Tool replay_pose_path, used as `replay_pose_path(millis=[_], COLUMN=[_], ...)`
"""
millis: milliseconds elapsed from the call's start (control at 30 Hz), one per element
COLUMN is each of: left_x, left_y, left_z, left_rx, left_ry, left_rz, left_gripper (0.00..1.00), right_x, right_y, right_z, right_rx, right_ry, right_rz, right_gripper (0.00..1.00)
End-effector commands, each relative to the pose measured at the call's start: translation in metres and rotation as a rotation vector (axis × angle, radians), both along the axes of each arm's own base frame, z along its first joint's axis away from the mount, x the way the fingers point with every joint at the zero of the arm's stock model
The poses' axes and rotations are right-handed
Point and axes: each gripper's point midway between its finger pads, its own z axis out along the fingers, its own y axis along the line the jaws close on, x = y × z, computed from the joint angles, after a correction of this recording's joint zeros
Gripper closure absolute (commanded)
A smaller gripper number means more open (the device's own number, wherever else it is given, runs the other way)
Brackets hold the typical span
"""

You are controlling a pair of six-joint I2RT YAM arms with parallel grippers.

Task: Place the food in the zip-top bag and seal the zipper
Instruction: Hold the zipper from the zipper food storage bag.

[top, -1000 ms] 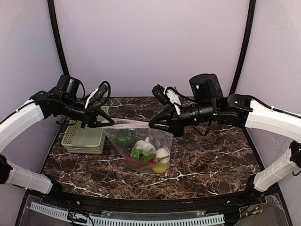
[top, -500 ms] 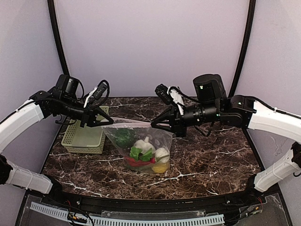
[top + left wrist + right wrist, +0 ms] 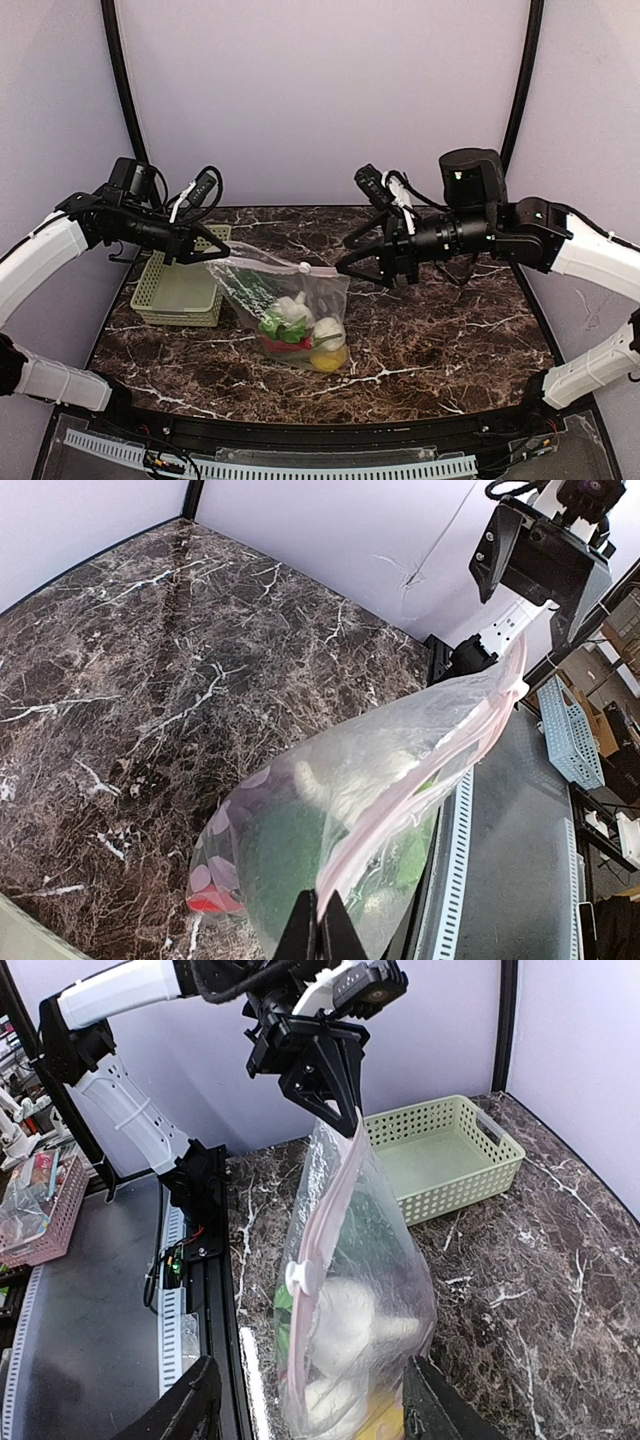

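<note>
The zip-top bag hangs from its left top corner, its bottom resting on the table. My left gripper is shut on that corner, the jaws pinched on the pink zipper strip. A white slider sits on the strip towards its right end. Inside the bag lies the food: a white piece, green leaves, a yellow lemon and something red. My right gripper is open just right of the bag's free corner; its fingers stand wide on either side of the bag without touching it.
A pale green mesh basket stands at the table's left, behind and below the left gripper. The dark marble table stretches to the right of the bag. A black rail runs along the near edge.
My right gripper has opened, let go of the bag's right corner and drawn back to the right. The bag has sagged and shifted left, hanging from the left gripper alone.
</note>
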Motion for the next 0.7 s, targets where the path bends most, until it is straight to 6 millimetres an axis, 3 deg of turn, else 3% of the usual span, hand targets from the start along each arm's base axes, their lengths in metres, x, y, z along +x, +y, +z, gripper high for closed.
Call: replay_pose_path(millis=[0, 233, 333, 467, 567, 633, 667], left_x=[-0.009, -0.009, -0.009, -0.007, -0.006, -0.004, -0.002], left_y=[0.003, 0.002, 0.002, 0.002, 0.002, 0.002, 0.002], left_z=[-0.001, -0.001, -0.001, -0.002, -0.002, -0.002, 0.001], left_rx=[-0.005, -0.009, -0.008, -0.006, -0.005, 0.000, 0.002], left_ry=[0.020, 0.026, 0.031, 0.036, 0.037, 0.039, 0.031], left_rz=[-0.004, -0.006, -0.004, 0.000, 0.005, 0.015, 0.020], left_gripper=[0.99, 0.99, 0.99, 0.99, 0.99, 0.93, 0.79], right_x=[-0.005, -0.012, -0.010, -0.007, -0.006, -0.004, -0.004], right_y=[-0.007, 0.001, 0.007, 0.012, 0.015, 0.015, 0.015], right_z=[0.001, -0.008, -0.013, -0.014, -0.013, -0.013, -0.013], right_rx=[0.017, 0.008, 0.000, 0.004, 0.006, 0.008, 0.008], right_ry=[0.022, 0.063, 0.068, 0.066, 0.065, 0.060, 0.058], right_rz=[0.002, 0.057, 0.064, 0.069, 0.072, 0.062, 0.059], right_gripper=[0.38, 0.36, 0.40, 0.59, 0.80, 0.99, 1.00])
